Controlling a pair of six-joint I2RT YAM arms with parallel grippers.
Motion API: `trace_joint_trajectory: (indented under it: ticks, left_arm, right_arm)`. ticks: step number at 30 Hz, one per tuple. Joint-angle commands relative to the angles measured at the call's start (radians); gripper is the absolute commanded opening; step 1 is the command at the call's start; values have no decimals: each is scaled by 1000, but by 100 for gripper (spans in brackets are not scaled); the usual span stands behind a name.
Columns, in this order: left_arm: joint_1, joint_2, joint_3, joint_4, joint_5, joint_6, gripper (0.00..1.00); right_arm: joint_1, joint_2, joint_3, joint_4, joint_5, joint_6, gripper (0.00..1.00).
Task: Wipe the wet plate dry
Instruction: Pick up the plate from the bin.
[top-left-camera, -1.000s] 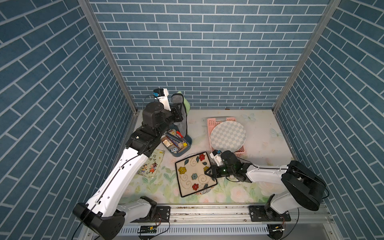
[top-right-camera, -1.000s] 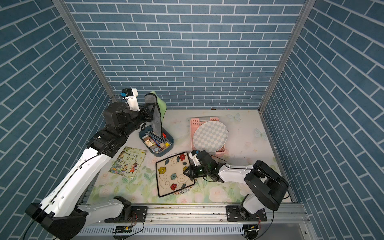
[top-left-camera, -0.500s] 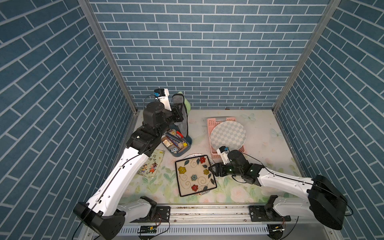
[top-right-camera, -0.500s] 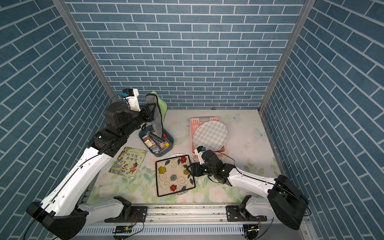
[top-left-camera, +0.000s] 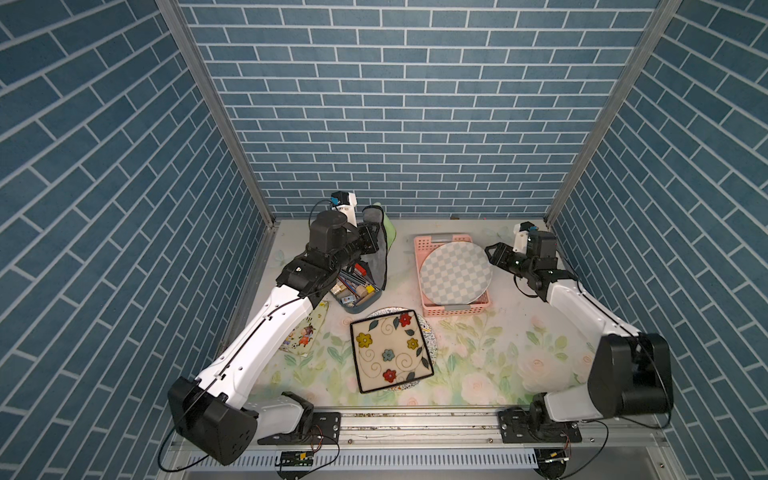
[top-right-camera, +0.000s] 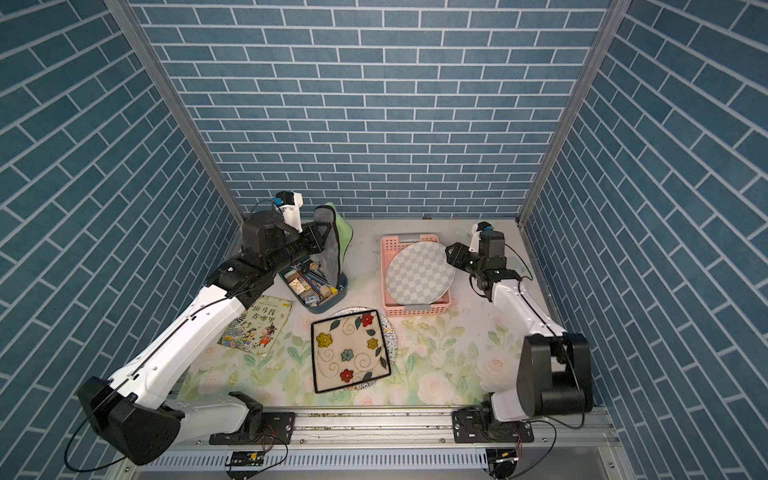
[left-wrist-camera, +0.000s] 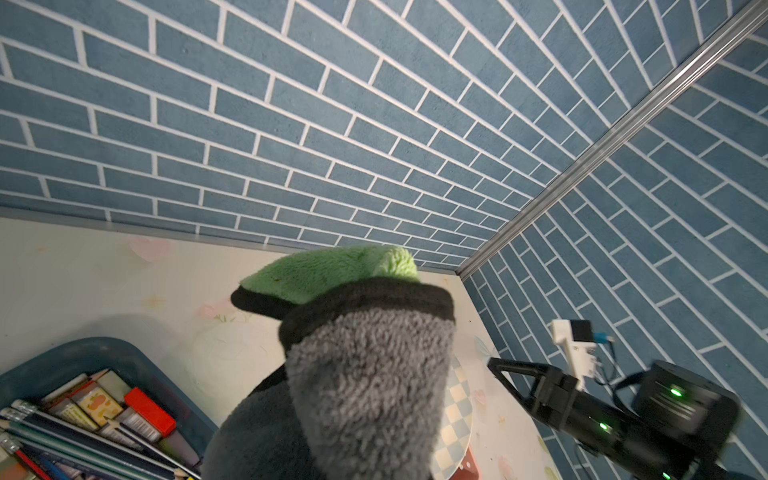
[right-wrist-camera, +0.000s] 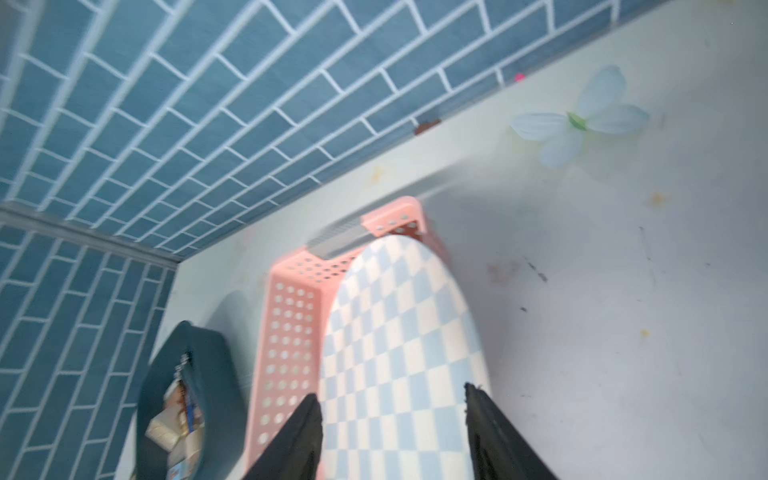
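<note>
**Counter (top-left-camera: 498, 353), contents, left to right**

1. Book (top-right-camera: 257, 328). It lies flat, cover up, and is no part of this job.
2. My left fingers (top-left-camera: 365, 239). They are clamped tight on the cloth (top-left-camera: 376, 266), grey on one face and green on the other. I hold it raised so it hangs free, clear of the counter and ready to wipe.
3. Blue bin (top-right-camera: 324, 309). It holds pencils and small boxes and sits under the hanging cloth. Whether the cloth's hem touches it, I cannot tell.
4. Square flowered plate (top-left-camera: 390, 357). It rests face up on a round speckled plate (top-left-camera: 428, 334), near the front edge. Both look set aside.
5. Pink basket (top-left-camera: 457, 309). Its long axis runs from the front toward the back wall. I judge it serves as the draining rack.
6. Checked plate (top-left-camera: 455, 272). I take this to be the wet one. It lies across the basket with its patterned face up, and its rim overhangs the basket's right wall. That leaves an edge free to grip. Being round, it has no long axis. Whether it sits level or tilted, I cannot settle.
7. My right fingers (top-left-camera: 494, 251). They are parted and empty, pointing left at the overhanging rim. In the right wrist view the plate shows between them. That view is blurred, so I cannot tell whether they touch it.
</note>
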Motion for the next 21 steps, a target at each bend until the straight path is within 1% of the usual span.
trace_joint_trajectory:
  ticks: [1, 3, 5, 8, 11, 12, 16, 17, 18, 19, 21]
  left_arm:
    - [1, -29, -15, 55, 20, -17, 0]
    - [1, -30, -27, 59, 24, -22, 0]
    - [1, -27, -30, 60, 26, -22, 0]
    - [1, -22, -28, 59, 29, -22, 0]
    - [1, -23, -25, 56, 30, -21, 0]
    - [1, -22, -25, 54, 28, -20, 0]
    - [1, -26, -22, 46, 20, -15, 0]
    - [1, -26, -21, 43, 19, -15, 0]
    - [2, -25, -20, 40, 18, -13, 0]
    - [1, -27, -20, 38, 16, -13, 0]
    - [1, -29, -17, 35, 13, -12, 0]
  right_arm:
    - [-3, 89, 66, -63, 42, -91, 65]
    - [-4, 147, 104, -83, 21, -116, 67]
    - [-6, 198, 123, -88, -7, -129, 66]
    - [-5, 243, 120, -60, -38, -126, 47]
    - [-4, 273, 120, -51, -60, -117, 26]
    - [-6, 277, 117, -44, -64, -115, 21]
    - [-9, 275, 117, -33, -72, -121, 11]
    - [-12, 274, 122, -33, -79, -123, 8]
    - [-16, 270, 125, -33, -89, -123, 2]
    - [-21, 260, 128, -30, -97, -120, 0]
    - [-32, 230, 132, -19, -108, -115, 0]
